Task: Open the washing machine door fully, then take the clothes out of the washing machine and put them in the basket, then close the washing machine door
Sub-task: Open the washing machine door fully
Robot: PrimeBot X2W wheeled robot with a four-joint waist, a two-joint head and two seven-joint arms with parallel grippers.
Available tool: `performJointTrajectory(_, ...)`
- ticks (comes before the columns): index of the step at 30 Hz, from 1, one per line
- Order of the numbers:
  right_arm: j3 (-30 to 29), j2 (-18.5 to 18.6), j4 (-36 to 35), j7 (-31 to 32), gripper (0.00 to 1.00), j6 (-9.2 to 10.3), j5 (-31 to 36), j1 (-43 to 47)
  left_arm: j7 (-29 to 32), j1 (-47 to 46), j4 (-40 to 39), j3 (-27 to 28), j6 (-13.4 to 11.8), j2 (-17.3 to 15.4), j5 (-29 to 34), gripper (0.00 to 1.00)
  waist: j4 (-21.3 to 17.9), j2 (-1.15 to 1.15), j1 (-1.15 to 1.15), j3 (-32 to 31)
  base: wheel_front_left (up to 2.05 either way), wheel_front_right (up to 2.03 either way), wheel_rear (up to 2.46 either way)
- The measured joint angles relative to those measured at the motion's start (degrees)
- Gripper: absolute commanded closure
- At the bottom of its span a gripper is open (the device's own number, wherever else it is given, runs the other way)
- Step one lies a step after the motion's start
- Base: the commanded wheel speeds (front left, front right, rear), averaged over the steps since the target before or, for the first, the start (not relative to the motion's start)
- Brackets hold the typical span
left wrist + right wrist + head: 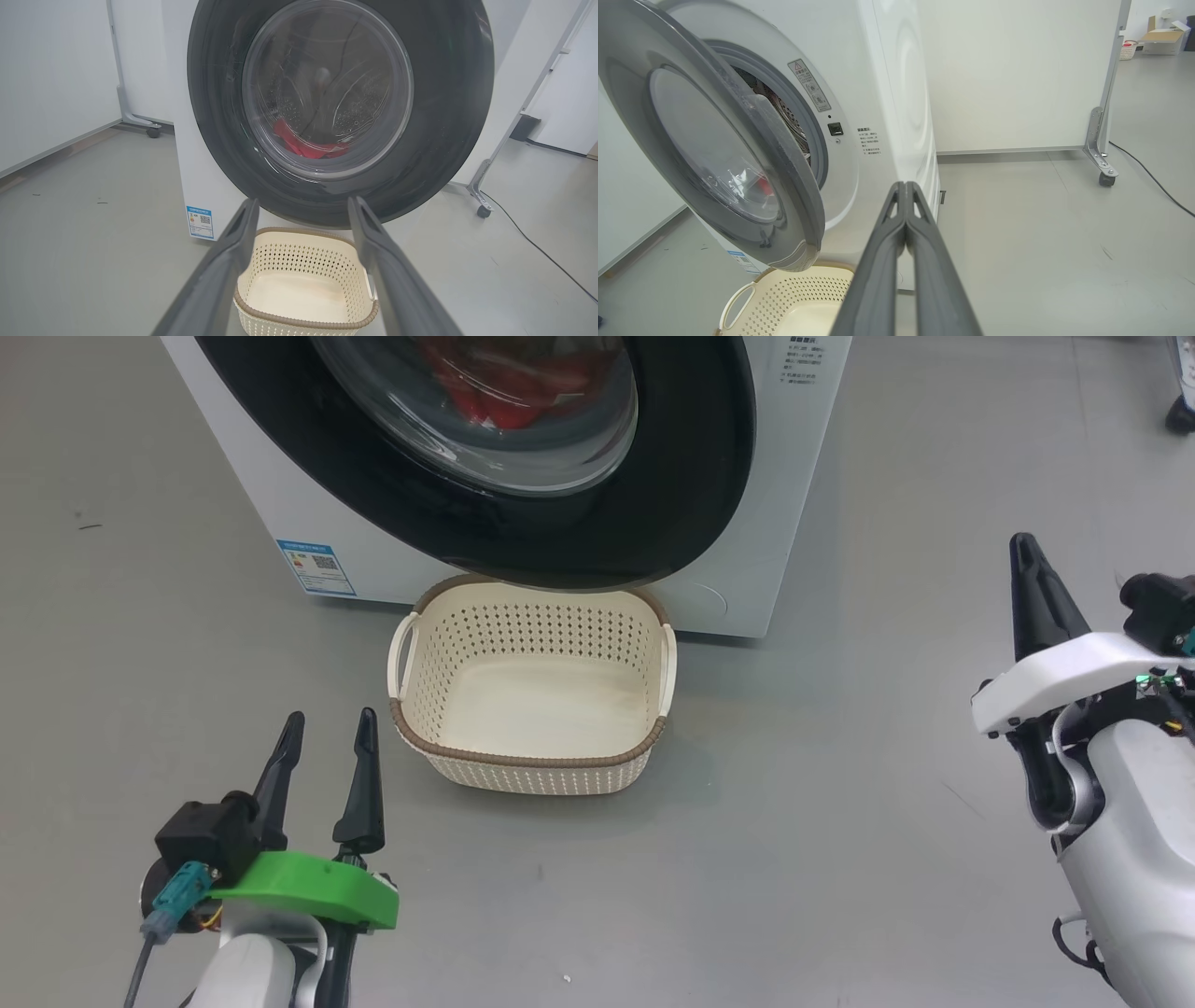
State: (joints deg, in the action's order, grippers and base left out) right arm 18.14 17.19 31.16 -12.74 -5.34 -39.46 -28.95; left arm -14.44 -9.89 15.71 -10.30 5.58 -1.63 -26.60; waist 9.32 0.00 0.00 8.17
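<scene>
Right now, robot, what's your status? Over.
Left end effector open, right end effector shut, both empty. Door partly open, clothes inside. Basket empty, under door edge.

On the floor (pixel 840 803) before the washing machine (pixel 299 504), the basket (pixel 523 762) — clothes (pixel 504 392) inside, behind the door (pixel 691 476)

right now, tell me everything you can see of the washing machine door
The washing machine door is large and round: wide glossy black rim, bulging clear glass bowl, grey inner face. It stands partly open, swung out from the washing machine, lower edge over the back rim of the cream basket. Red clothes show through the glass. Nothing touches it.
</scene>
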Motion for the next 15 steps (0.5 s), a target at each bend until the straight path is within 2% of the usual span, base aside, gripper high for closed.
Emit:
performJointTrajectory(10,0.9,-0.9,-5.0,-1.2,1.00,1.56,2.4,6.2,0.0,1.0,-0.5,0.9,0.1,-0.1,0.2,0.00,-1.0,0.00,0.00,-0.5,0.00,0.00,0.00)
performJointTrajectory(15,0.0,-1.7,-7.9,-1.5,1.00,3.32,3.4,9.7,0.0,1.2,-1.0,1.2,0.1,-0.1,0.5,0.00,-1.3,0.00,0.00,-0.6,0.00,0.00,0.00)
